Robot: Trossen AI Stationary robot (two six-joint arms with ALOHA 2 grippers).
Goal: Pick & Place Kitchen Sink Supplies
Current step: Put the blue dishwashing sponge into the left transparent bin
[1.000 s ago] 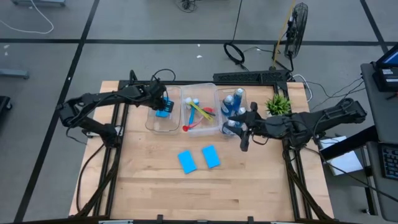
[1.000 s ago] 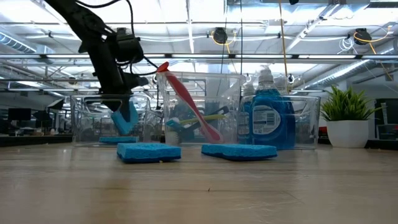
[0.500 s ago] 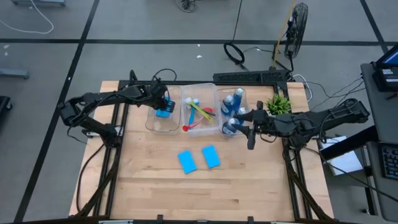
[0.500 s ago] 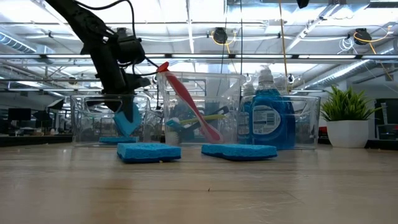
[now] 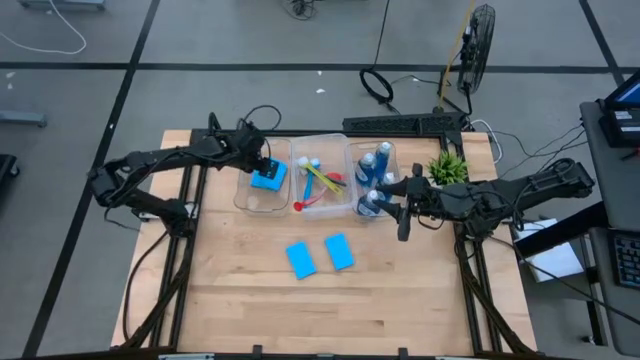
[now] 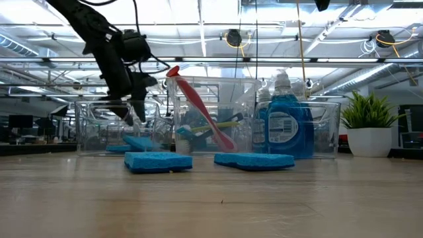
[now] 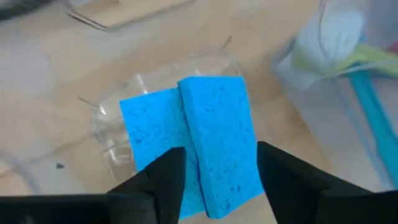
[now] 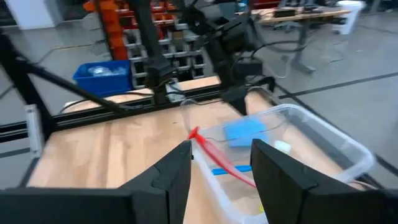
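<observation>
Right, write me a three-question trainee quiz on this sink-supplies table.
1. True or false: the left gripper is clamped on a sponge.
2. How many sponges lie on the bare table in front of the bins? A) one B) two C) four
3. Fill in: the red brush leans in the ____ bin.

Key: 1 false, its fingers stand open above the sponges in the left bin. 2 B. 3 middle.
</observation>
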